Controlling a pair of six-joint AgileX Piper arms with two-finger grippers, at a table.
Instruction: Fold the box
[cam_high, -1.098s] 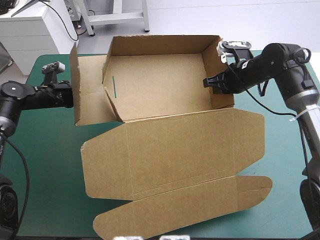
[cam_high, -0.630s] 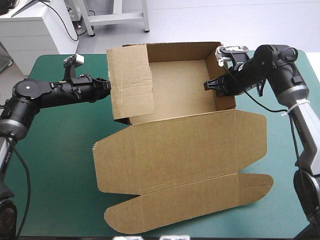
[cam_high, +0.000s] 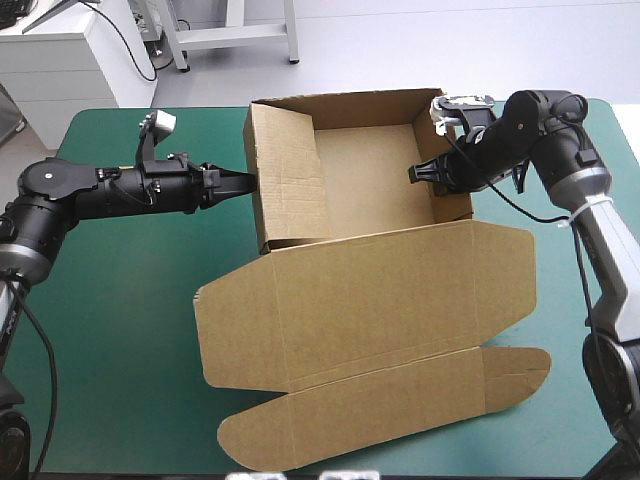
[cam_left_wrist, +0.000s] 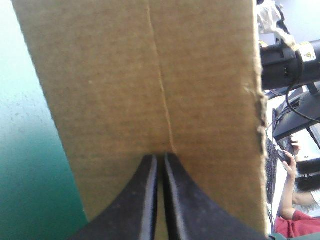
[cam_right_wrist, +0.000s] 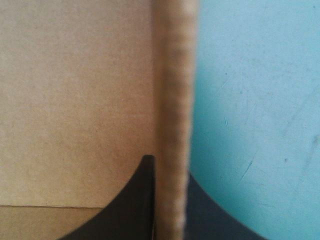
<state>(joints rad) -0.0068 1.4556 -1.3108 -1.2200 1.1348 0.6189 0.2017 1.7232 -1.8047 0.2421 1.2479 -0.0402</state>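
Wall (cam_high: 290, 190) of the box (cam_high: 365, 165) now upright (earlier splayed), pushed by left gripper (cam_high: 243, 180), jaws together; right gripper (cam_high: 425, 172) clamps opposite wall (cam_high: 450, 200); tucking likely next.

No word, brand or number could be read in any view; the one sign was a small yellow label (cam_left_wrist: 306, 50) bearing a black warning triangle; it stood on the black casing of the right arm (cam_left_wrist: 285, 70), seen in the left wrist view just past the edge of the brown box (cam_left_wrist: 150, 75); any print beside the triangle was too small to tell.
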